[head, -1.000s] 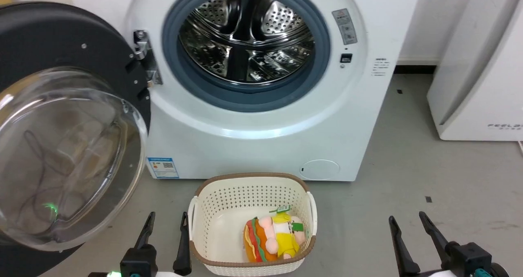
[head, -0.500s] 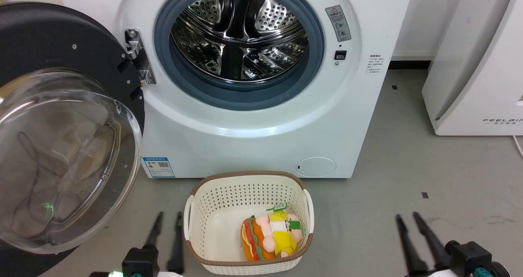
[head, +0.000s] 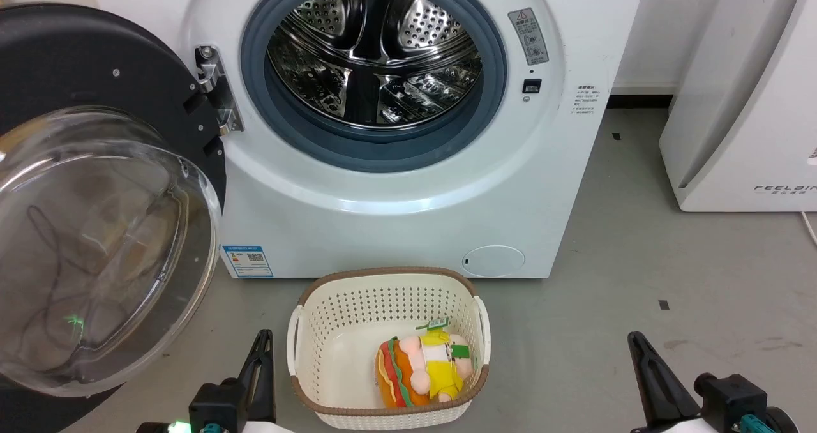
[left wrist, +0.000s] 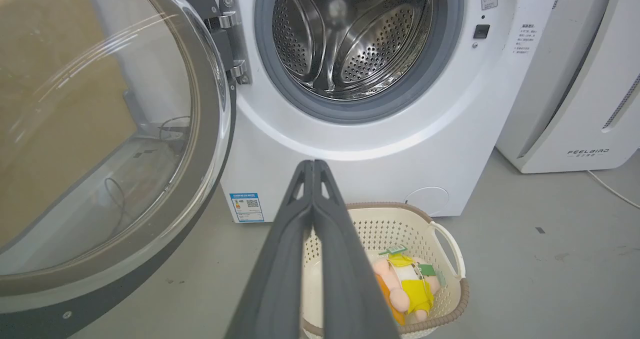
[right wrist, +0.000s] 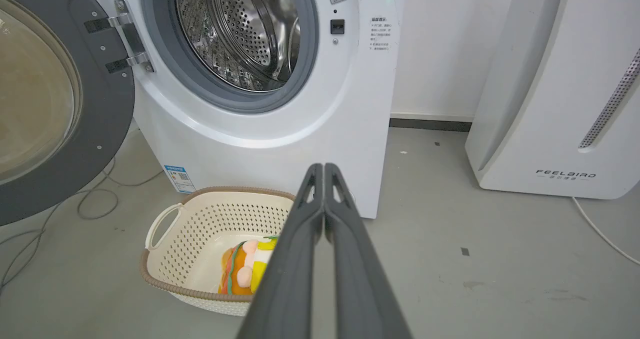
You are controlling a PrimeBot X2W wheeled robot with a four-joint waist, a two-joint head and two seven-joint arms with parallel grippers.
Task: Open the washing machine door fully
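Note:
The white washing machine point(head: 396, 216) fills the upper middle of the head view, its steel drum point(head: 373, 56) bare inside the grey rubber ring. The washing machine door point(head: 96, 228), black with a bulging clear glass bowl, is swung wide out to the left on its hinge point(head: 214, 88). It also appears at left as the washing machine door point(left wrist: 100, 144) and the washing machine door point(right wrist: 50, 104). My left gripper point(head: 263, 340) is shut and empty at the bottom left, apart from the door. My right gripper point(head: 637, 342) is shut and empty at the bottom right.
A cream perforated basket point(head: 389, 292) with a brown rim stands on the grey floor before the machine, holding a colourful plush toy point(head: 424, 369). A white FEELBIRD appliance point(head: 740, 101) stands at the right. Loose cables point(right wrist: 95, 199) lie on the floor under the door.
Both grippers have closed from open to shut over the last second. The head camera shifted slightly early on; the door and basket have stayed put.

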